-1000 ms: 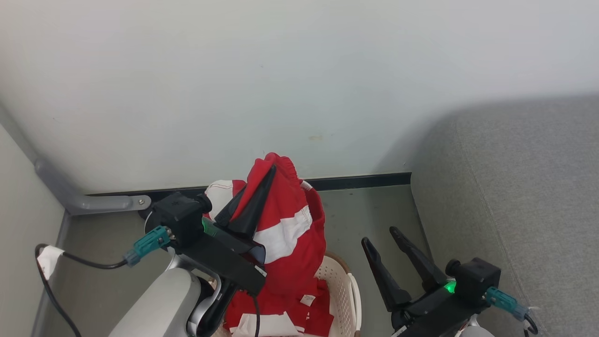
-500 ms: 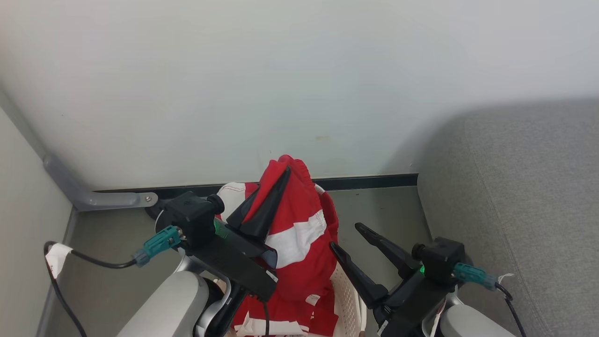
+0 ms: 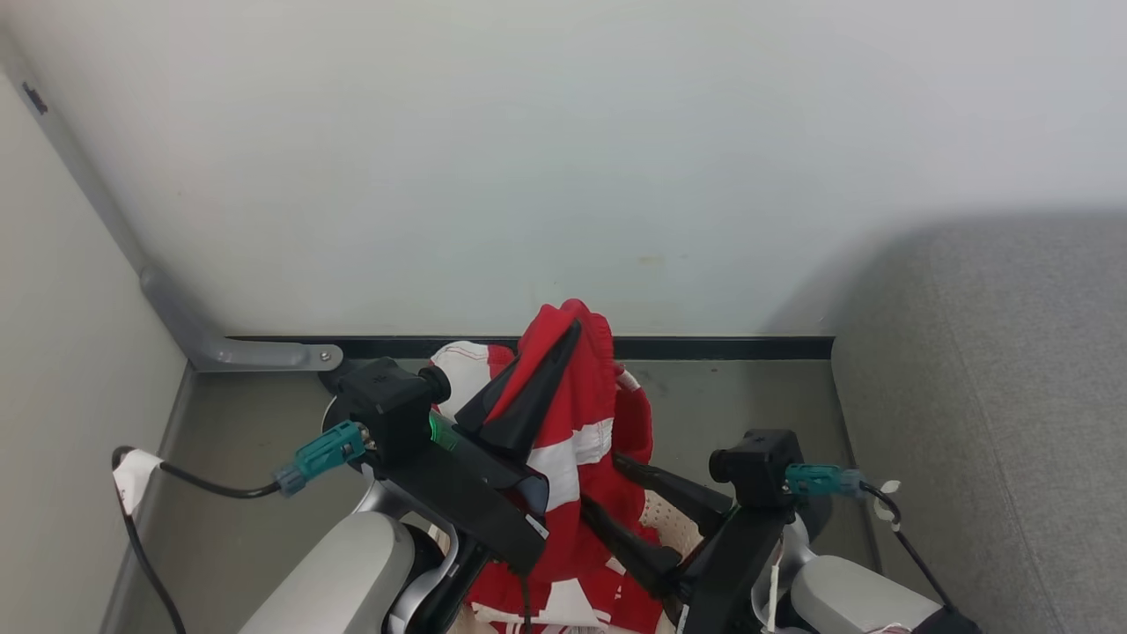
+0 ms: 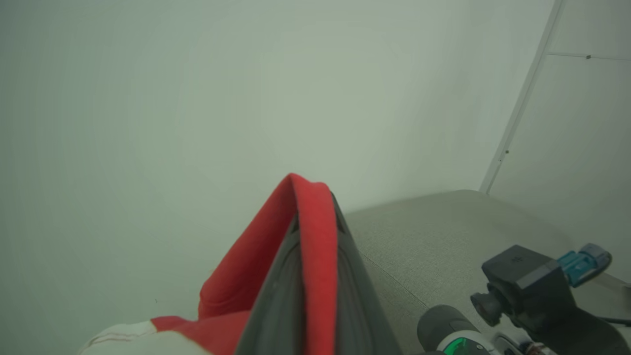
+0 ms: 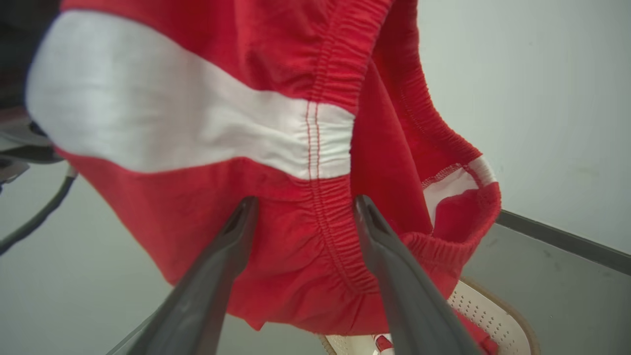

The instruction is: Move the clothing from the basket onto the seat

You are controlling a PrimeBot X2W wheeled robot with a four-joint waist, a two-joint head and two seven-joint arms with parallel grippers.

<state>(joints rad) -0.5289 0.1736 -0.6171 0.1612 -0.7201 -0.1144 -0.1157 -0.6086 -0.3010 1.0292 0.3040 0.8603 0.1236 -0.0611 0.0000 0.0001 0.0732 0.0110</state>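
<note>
Two grippers work one garment now. The left gripper (image 3: 572,331) stays clamped shut on the red clothing (image 3: 616,423), hoisted above the basket (image 3: 662,516). The right gripper (image 3: 600,481) has swung in from 3 o'clock. Its jaws are wide open and straddle the hanging hem, not pinching yet. More clothing lies in the basket. The seat (image 3: 1012,396) is at 3 o'clock. My guess is a two-handed carry next.

Lighting even, diffuse. A soft shadow falls on the wall (image 3: 792,282) beside the seat (image 3: 1012,396). Left wrist view hazy; right wrist view blurs clothing (image 5: 276,256) near the lens.
</note>
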